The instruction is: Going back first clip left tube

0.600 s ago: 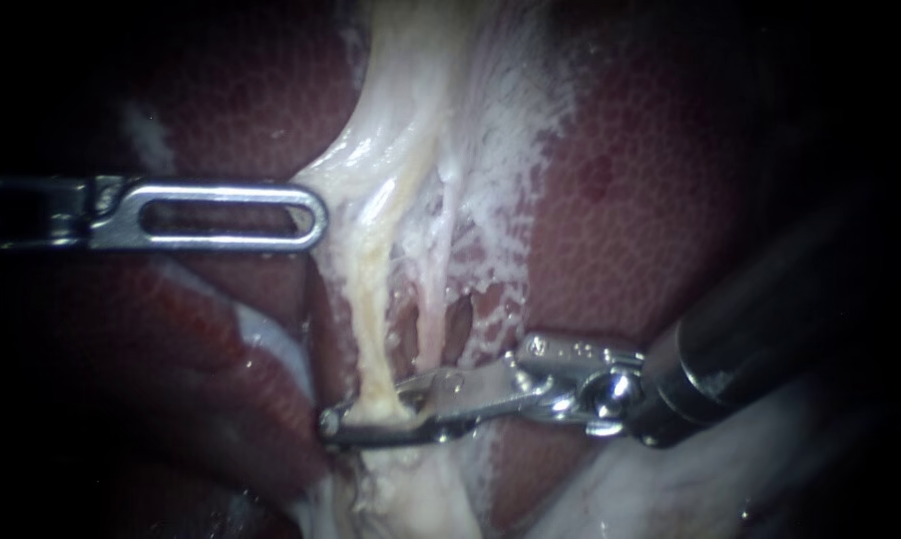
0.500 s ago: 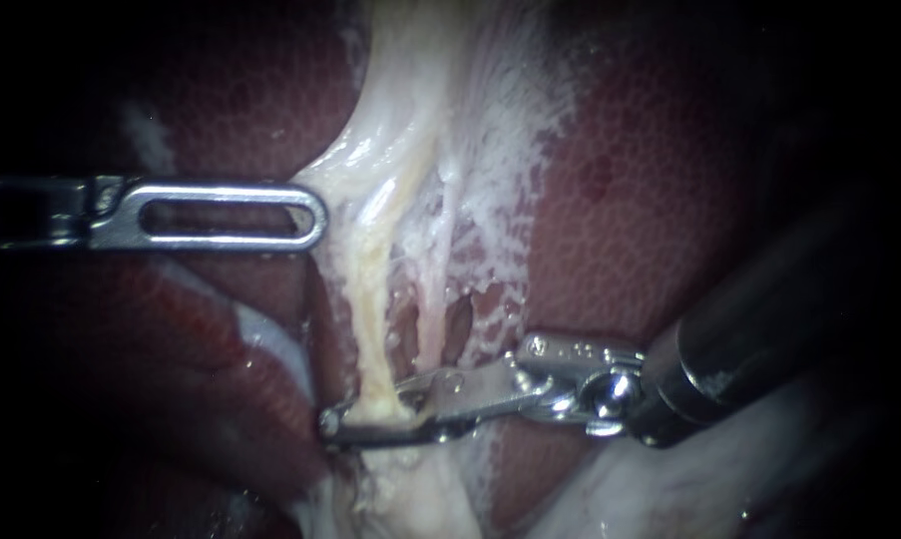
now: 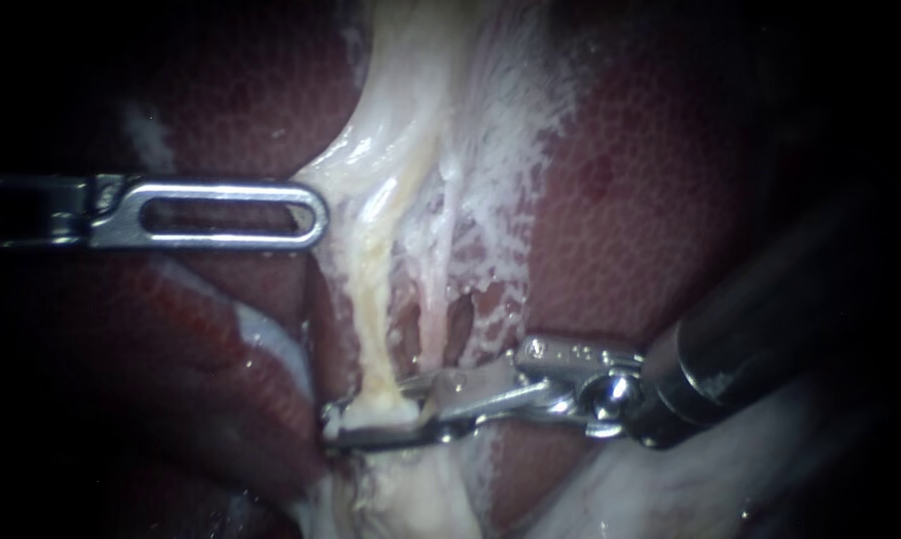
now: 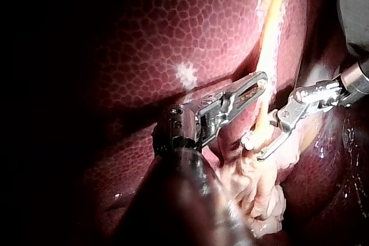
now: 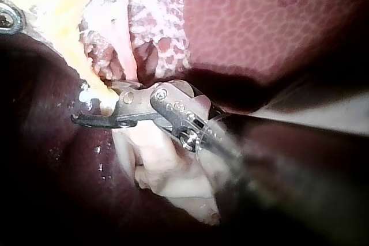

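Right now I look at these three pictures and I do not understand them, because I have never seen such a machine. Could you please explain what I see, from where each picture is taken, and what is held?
This is a surgical robot working on a pig's liver on a bench. The wide picture comes from a small camera close to the tissue. The other two come from cameras on the two arms. The left instrument is a metal gripper with a slotted jaw, and its tip lies against pale tissue. The right instrument has two small jaws open around the left tube, a yellowish strand.
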Robot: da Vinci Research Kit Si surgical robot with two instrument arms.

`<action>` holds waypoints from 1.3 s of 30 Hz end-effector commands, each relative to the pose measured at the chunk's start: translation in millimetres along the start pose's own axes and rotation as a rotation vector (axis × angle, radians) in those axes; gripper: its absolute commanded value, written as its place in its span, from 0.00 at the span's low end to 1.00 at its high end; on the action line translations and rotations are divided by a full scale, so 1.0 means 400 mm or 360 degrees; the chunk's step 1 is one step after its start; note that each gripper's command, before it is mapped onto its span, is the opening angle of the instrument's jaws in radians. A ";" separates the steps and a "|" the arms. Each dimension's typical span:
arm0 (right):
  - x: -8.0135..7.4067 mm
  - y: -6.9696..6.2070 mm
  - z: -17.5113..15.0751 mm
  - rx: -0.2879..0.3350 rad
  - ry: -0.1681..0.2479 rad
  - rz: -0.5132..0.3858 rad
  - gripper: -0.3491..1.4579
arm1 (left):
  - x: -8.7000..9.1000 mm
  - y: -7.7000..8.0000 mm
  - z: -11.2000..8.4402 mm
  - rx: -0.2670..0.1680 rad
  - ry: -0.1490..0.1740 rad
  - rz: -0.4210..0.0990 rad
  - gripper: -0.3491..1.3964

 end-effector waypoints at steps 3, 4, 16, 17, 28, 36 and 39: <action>0.0006 0.0004 0.0003 0.0007 0.0018 -0.0100 0.48 | 0.0000 -0.0001 0.0000 -0.0001 0.0000 0.0000 0.00; 0.0008 0.0005 0.0004 0.0011 0.0028 -0.0128 0.49 | 0.0000 -0.0001 0.0000 -0.0001 0.0000 0.0000 0.00; 0.0018 0.0017 0.0015 0.0011 0.0062 -0.0416 0.52 | 0.0001 -0.0001 0.0001 -0.0001 -0.0001 0.0000 0.00; 0.0018 0.0017 0.0015 0.0011 0.0063 -0.0426 0.52 | 0.0001 -0.0001 0.0001 -0.0001 -0.0001 0.0000 0.00; 0.0012 0.0010 -0.0004 0.0021 0.0062 -0.0474 0.52 | 0.0002 -0.0001 0.0001 -0.0001 -0.0001 0.0001 0.00; 0.0024 0.0007 -0.0101 -0.0025 0.0074 -0.0461 0.52 | 0.0002 -0.0001 0.0001 -0.0001 -0.0001 0.0001 0.00; 0.0034 0.0003 -0.0145 -0.0042 0.0080 -0.0451 0.52 | 0.0002 -0.0001 0.0001 -0.0001 -0.0001 0.0001 0.00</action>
